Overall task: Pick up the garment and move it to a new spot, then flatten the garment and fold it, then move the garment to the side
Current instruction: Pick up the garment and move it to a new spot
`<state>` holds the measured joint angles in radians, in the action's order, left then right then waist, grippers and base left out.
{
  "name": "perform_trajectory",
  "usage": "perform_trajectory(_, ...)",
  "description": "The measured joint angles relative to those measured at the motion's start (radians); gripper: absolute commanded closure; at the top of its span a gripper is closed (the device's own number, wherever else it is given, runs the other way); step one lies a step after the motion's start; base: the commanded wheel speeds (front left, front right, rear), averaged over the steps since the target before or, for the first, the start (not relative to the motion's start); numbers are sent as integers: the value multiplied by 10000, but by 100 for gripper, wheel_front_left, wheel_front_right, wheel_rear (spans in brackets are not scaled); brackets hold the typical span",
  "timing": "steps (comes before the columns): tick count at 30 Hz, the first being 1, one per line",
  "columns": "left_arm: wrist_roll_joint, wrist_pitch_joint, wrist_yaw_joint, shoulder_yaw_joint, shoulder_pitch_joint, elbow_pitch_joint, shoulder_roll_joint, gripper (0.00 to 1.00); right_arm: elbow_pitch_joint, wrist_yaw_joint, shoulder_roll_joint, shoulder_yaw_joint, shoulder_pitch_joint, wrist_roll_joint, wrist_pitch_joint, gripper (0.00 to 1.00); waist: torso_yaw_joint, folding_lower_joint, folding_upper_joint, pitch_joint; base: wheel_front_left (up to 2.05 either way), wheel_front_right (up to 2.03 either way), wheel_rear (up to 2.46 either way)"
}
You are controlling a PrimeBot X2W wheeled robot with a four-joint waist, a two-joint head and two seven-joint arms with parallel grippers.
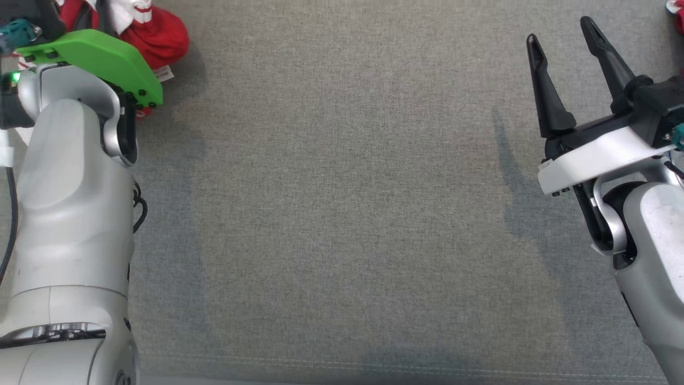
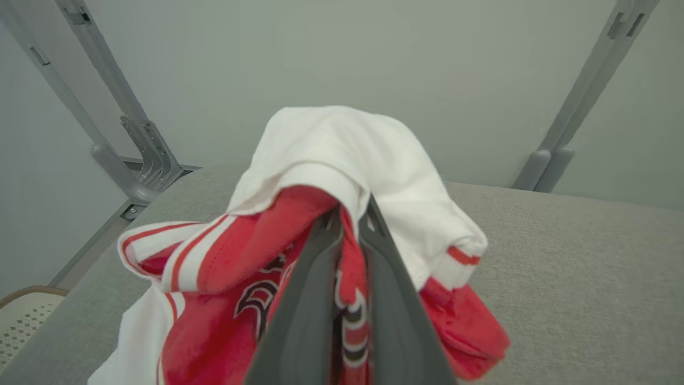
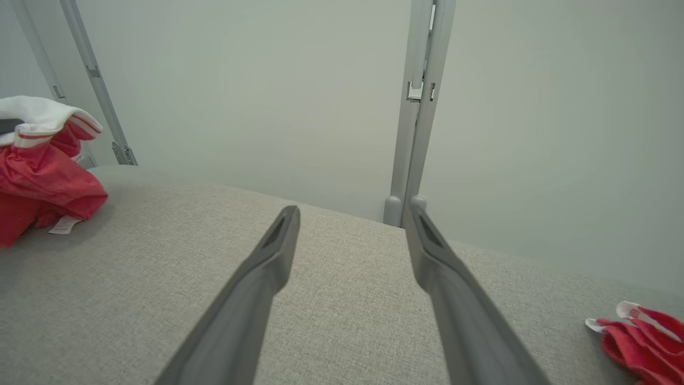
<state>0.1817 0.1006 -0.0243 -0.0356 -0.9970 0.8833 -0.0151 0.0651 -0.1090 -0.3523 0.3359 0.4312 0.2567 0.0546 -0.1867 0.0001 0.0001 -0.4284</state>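
On the grey table (image 1: 342, 214), far left, my left gripper (image 2: 350, 211) is clamped on a fold of the bunched red-and-white garment (image 2: 342, 149). At right, my right gripper (image 1: 559, 31) hangs wide open, empty. Lifted by so thin a pinch, the cloth could slip free.

We see a left forearm (image 1: 69, 214) cased in smooth silver-grey shells, with a black cable (image 1: 140, 206) looped at its side. Its wrist carries a bright green plate (image 1: 101, 59) with dark screws (image 1: 151, 103) along the edge, a teal connector (image 1: 18, 31) and a small green light (image 1: 15, 78). The right gripper (image 1: 559, 29) has two long, tapered black fingers (image 1: 545, 91) on a white curved bracket (image 1: 593, 158).
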Motion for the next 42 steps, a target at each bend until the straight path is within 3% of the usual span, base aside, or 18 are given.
perform_trajectory(10, 330, 334, 1250, 1248, 55, -157, 36, 100, -738, -67, 454, -33, -648, 337, 520, 0, 79, -1, 0, 1230, 0, 0, 0)
perform_trajectory(18, 2176, -50, 1436, 3124, 1044, -462, -15, 100, -865, -69, 782, 272, -964, 437, 548, 0, 788, -1, 0, 2003, 0, 0, 0)
perform_trajectory(29, 4151, -926, 1459, 6671, 2112, -2159, -38, 100, -694, -86, 953, 219, -1514, 437, 546, 0, 2513, -1, 0, 2372, 0, 0, 0)
perform_trajectory(36, 4146, -1104, 500, 7639, 2400, -2245, -98, 100, -552, -79, 1164, 453, -1528, 439, 548, 0, 3523, -1, 0, 2233, 0, 0, 0)
perform_trajectory(37, 4149, -1103, 362, 7676, 2400, -2245, -100, 90, -548, -61, 1229, 533, -1524, 441, 548, 0, 3662, -1, 0, 2192, 0, 0, 0)
perform_trajectory(38, 4128, -1097, 186, 7733, 2399, -2238, -102, 72, -552, -46, 1298, 619, -1519, 453, 548, 0, 3804, -1, 0, 2146, 0, 0, 0)
perform_trajectory(39, 4082, -1083, 31, 7785, 2399, -2230, -104, 62, -562, 8, 1358, 706, -1498, 472, 548, 0, 3940, -1, 0, 2097, 0, 0, 0)
perform_trajectory(41, 4077, -1066, -221, 7804, 2399, -2199, -111, 53, -617, 123, 1467, 882, -1382, 516, 552, 0, 4219, -1, 0, 1993, 0, 0, 0)
perform_trajectory(42, 4077, -1018, -297, 7862, 2399, -2205, -127, 54, -650, 140, 1532, 926, -1300, 516, 564, 0, 4355, -1, 0, 1940, 0, 0, 0)
